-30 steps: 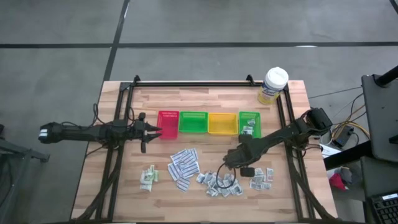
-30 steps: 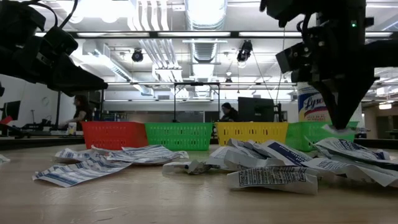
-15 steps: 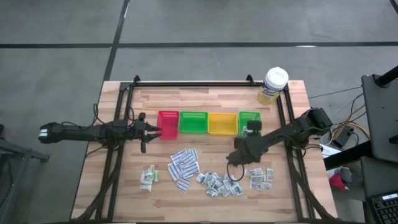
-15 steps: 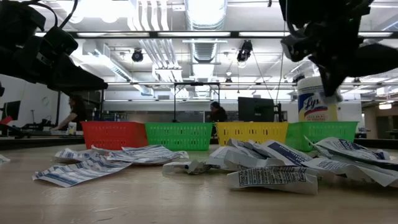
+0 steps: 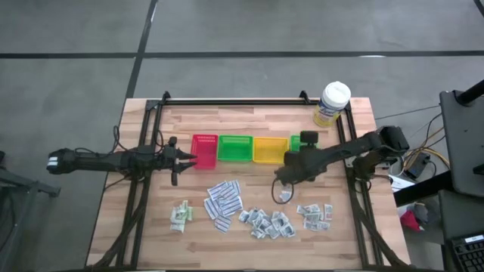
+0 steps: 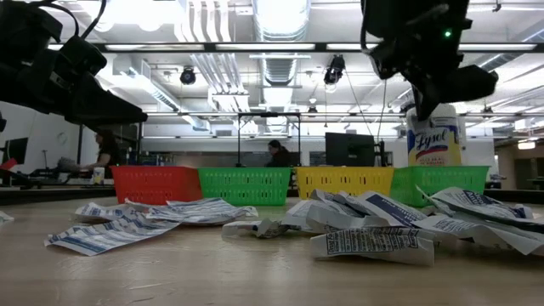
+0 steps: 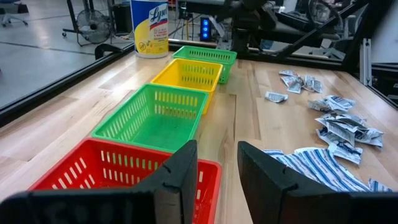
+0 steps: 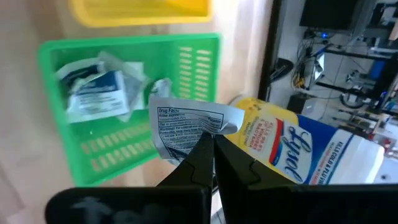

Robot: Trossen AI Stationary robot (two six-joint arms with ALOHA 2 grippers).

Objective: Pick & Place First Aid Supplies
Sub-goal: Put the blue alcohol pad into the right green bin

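First aid supplies lie in heaps on the table's near half: long striped strips (image 5: 221, 200), pale green sachets (image 5: 180, 215), and small grey-white squares (image 5: 268, 221) (image 6: 374, 223). My right gripper (image 8: 211, 148) (image 5: 299, 151) hangs over the far-right green tray (image 8: 124, 93), shut on a white printed packet (image 8: 186, 127). A few packets (image 8: 99, 93) lie in that tray. My left gripper (image 7: 217, 171) (image 5: 181, 156) waits open at the red tray's (image 7: 112, 168) left end. My right gripper pinches the packet's edge (image 8: 198, 143) between its two fingertips. The fingers slant down toward the table's far right corner. The packet stands out bent beyond the fingertips, lifted clear above the green tray.
Red (image 5: 204, 149), green (image 5: 234, 149) and yellow (image 5: 270, 149) trays stand in a row left of the far-right green one. A yellow-labelled tub (image 5: 333, 103) (image 8: 292, 146) stands at the far right corner. Black frame rails (image 5: 231, 100) border the table.
My right gripper has risen from the packet heap at the near right and gone toward the far edge, over the far-right green tray. It has tipped from pointing steeply down to a slant. The white packet has gone up with it, clear of the table.
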